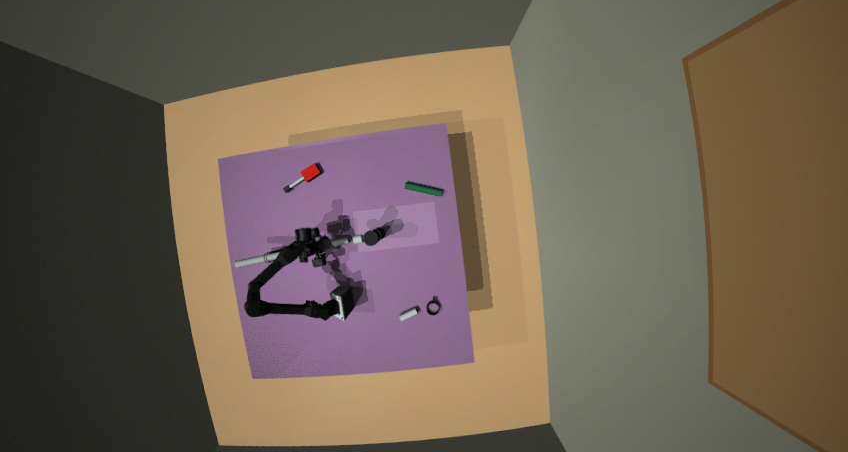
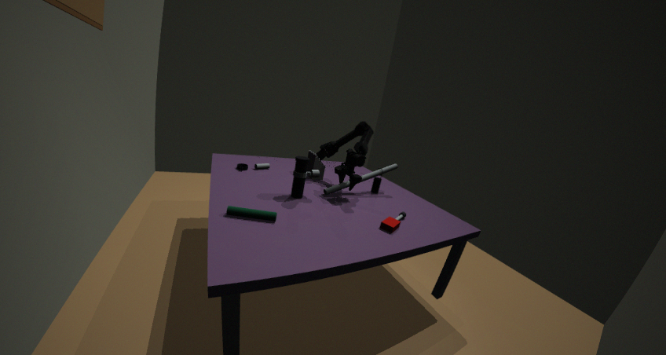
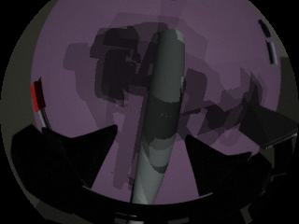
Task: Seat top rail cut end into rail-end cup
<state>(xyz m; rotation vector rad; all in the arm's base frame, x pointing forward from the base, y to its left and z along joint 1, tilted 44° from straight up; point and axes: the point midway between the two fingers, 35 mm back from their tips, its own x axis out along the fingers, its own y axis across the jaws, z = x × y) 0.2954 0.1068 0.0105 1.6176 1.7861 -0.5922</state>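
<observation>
From the top, everything is placed by the big post: the rail runs away from it, its cut end short of the pale cup on the post's near side; the gripper is over the stretch toward the post, probably to lift and steer that end; the green rod and the red-headed tool lie well apart from the post, so they should not hinder a straight push

In the exterior view the rail slants, its end toward the post low and below the cup, its far end high above the short post, which presumably props it through the loop cap; the brace band sits up near the post cap, and the bench edge is well beyond the post, leaving side room

In the wrist view the gripper is spread wide, one finger each side of the rail with a gap at both, holding nothing; closing looks next, then raising the end level with the cup
</observation>
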